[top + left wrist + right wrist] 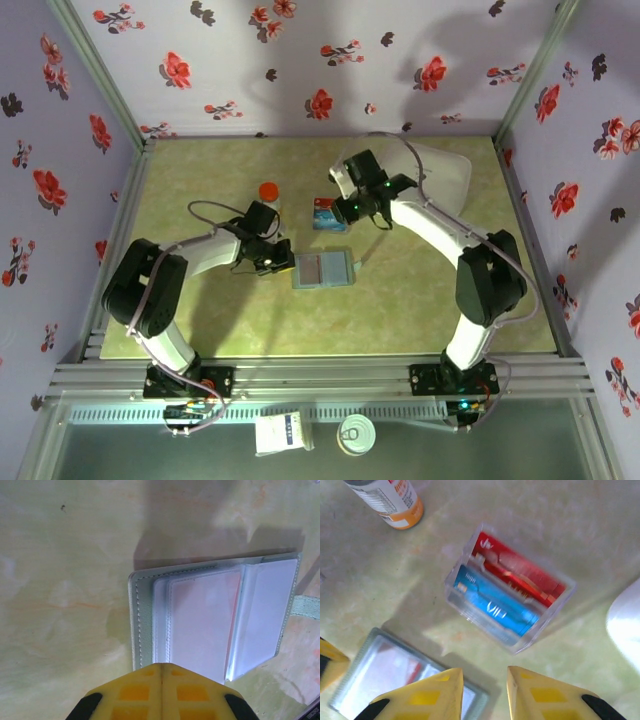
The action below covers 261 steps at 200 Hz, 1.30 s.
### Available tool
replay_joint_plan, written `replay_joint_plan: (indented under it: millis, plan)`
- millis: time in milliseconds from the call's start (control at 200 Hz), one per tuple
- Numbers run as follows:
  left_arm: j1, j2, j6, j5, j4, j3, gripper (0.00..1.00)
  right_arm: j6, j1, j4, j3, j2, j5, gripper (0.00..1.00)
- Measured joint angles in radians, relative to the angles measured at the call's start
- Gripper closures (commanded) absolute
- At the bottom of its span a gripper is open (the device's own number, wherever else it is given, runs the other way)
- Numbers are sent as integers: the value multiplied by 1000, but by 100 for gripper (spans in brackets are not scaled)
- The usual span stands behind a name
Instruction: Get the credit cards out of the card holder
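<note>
Left hand first: its yellow fingers are pressed together, tips at the 9 o'clock edge of the small flat grey-blue card holder, which lies open on the green counter. I judge this is to pin the holder down so it won't slide. Whether the tips nip the cover or only rest on it I cannot tell, since they hide that edge.

My right hand hangs with its fingers apart and nothing between them. It is just by the clear plastic stand, which sits at 12 o'clock of the holder. A thin red plastic card and a teal-blue plastic card stand on edge in it, so I take those two as done.

Reddish colour shows through the holder's cloudy sleeves. I think it is a card not yet taken out, though the plastic blurs it.
</note>
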Motion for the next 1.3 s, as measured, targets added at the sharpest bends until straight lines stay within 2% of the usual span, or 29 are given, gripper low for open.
replay_joint_plan:
  millis: [305,630,835,1055,1305]
  plan:
    - [-5,32,0,0,4,0,100,372,72,71,-209,-51,-84,75]
    - [-8,44,0,-4,4,1,100,584,104,148,-264,-32,-237,70]
    - [-8,45,1,-16,-1,14,100,672,130,230,-276,33,-312,68]
    - [-8,46,5,-20,-6,23,100,719,138,285,-276,92,-352,75]
    - [-8,53,8,-20,-17,24,100,745,144,326,-276,150,-378,76]
